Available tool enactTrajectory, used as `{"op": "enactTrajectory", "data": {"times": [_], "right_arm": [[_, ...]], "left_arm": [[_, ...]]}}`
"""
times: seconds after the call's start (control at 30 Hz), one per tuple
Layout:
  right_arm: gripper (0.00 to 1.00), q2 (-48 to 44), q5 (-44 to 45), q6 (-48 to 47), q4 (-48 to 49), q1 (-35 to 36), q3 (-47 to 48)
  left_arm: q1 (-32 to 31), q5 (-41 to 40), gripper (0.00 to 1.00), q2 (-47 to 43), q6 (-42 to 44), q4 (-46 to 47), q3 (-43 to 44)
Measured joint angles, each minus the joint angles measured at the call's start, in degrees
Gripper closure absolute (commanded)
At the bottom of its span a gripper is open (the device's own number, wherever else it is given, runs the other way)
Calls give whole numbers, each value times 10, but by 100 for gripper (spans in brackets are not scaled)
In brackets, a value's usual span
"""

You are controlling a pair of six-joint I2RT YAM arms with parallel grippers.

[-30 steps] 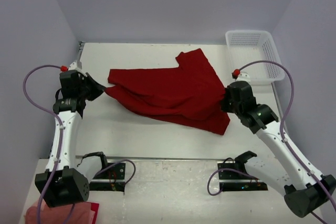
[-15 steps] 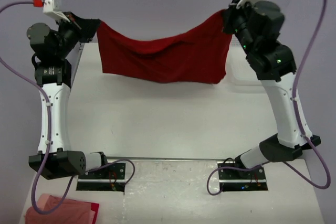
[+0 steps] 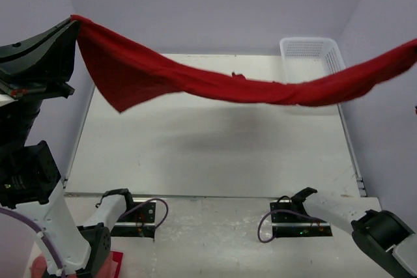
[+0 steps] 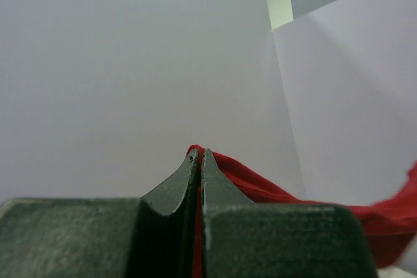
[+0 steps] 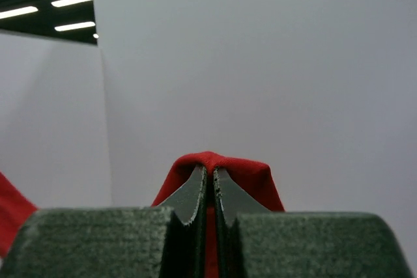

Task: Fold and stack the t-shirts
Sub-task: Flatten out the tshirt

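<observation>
Our deep red t-shirt (image 3: 221,86) hangs as a soft, sagging band between the left gripper (image 4: 199,154) and the right gripper (image 5: 210,170), its right end cut off overhead. Both claws are pinched tight on cloth bunched over their dark grainy tips, high above the table (image 3: 215,154).

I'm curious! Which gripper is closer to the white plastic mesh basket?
Right. The right gripper holds the red cloth t-shirt near the white basket; the left gripper holds its opposite end.
</observation>
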Motion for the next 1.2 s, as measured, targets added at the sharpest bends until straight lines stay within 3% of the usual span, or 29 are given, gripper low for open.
{"op": "enactTrajectory", "data": {"times": [0.2, 0.43, 0.53, 0.73, 0.93, 1.13, 1.2], "right_arm": [[100, 29, -31, -31, 42, 1, 36], [100, 276, -33, -103, 140, -29, 130], [100, 369, -61, -105, 174, -65, 117], [100, 507, -108, -89, 182, -130, 116], [100, 489, -134, -76, 188, -147, 116], [100, 399, -148, -68, 191, -148, 99], [100, 364, -148, -60, 190, -149, 70]], "left_arm": [[0, -12, 100, 62, 9, 39, 28], [2, -27, 100, 380, 9, 50, 157], [12, -29, 100, 508, 7, 42, 208], [64, -23, 100, 653, -62, 88, 237], [103, -10, 100, 679, -156, 176, 262], [103, 1, 100, 586, -154, 190, 218], [101, 9, 100, 536, -141, 189, 165]]}}
